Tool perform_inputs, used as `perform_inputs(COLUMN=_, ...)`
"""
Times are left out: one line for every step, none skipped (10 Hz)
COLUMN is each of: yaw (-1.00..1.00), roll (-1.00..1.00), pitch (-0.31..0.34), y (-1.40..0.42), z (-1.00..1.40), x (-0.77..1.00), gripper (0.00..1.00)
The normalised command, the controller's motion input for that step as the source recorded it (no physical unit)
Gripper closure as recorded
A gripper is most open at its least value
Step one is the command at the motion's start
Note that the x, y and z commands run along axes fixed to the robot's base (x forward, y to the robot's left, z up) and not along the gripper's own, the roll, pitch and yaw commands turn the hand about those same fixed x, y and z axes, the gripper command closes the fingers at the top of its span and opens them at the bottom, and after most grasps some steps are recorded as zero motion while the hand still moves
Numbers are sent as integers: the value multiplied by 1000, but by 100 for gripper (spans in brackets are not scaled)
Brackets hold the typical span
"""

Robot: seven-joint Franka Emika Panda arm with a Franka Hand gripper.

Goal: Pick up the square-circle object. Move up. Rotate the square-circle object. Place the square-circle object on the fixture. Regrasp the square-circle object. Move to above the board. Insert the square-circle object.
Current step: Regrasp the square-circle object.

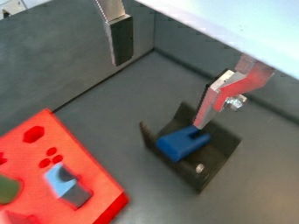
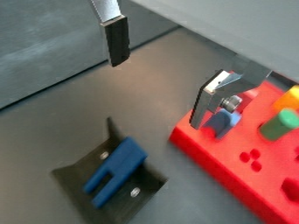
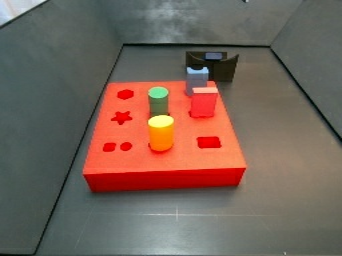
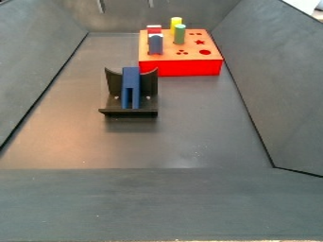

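The square-circle object (image 1: 184,142) is a dark blue piece resting in the fixture (image 1: 216,156), leaning on its upright wall. It also shows in a wrist view (image 2: 114,166) and a side view (image 4: 130,85). My gripper (image 1: 176,70) is open and empty above the floor, up and away from the fixture, and holds nothing in either wrist view (image 2: 167,74). One finger (image 1: 121,39) is well apart from the other (image 1: 225,94). The red board (image 3: 160,165) lies beside the fixture (image 3: 221,62). The gripper is mostly out of view in both side views.
The board bears a green peg (image 3: 158,100), a yellow peg (image 3: 160,132), a red peg (image 3: 203,100) and a pale blue white-topped piece (image 3: 198,75). Grey walls enclose the dark floor (image 4: 139,151).
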Motion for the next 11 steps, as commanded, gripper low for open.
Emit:
perform_inputs(yaw=4, roll=1000, pitch=-13, y=-19, z=0, x=-31, gripper=0)
perform_inputs(yaw=7, roll=1000, pitch=-19, y=-18, z=3, x=-25, gripper=0)
perform_inputs(yaw=7, roll=1000, pitch=-20, y=-18, z=0, x=-27, gripper=0)
perform_inputs(yaw=8, roll=1000, pitch=-17, y=-16, z=4, x=-20, gripper=0)
perform_inputs(yaw=9, roll=1000, pitch=-15, y=-17, z=5, x=-13, gripper=0)
perform_inputs(yaw=11, roll=1000, pitch=-6, y=-17, z=3, x=3, gripper=0)
perform_inputs(yaw=12, roll=1000, pitch=1, y=-21, z=-4, x=18, gripper=0)
perform_inputs(yaw=15, roll=1000, pitch=15, y=-24, z=-6, x=32, gripper=0)
perform_inputs(yaw=17, roll=1000, pitch=23, y=-25, z=-3, x=40, gripper=0)
perform_inputs(yaw=23, roll=1000, pitch=47, y=-29, z=-10, x=57, gripper=0)
perform_inputs(yaw=35, roll=1000, pitch=80, y=-31, z=-11, x=73, gripper=0)
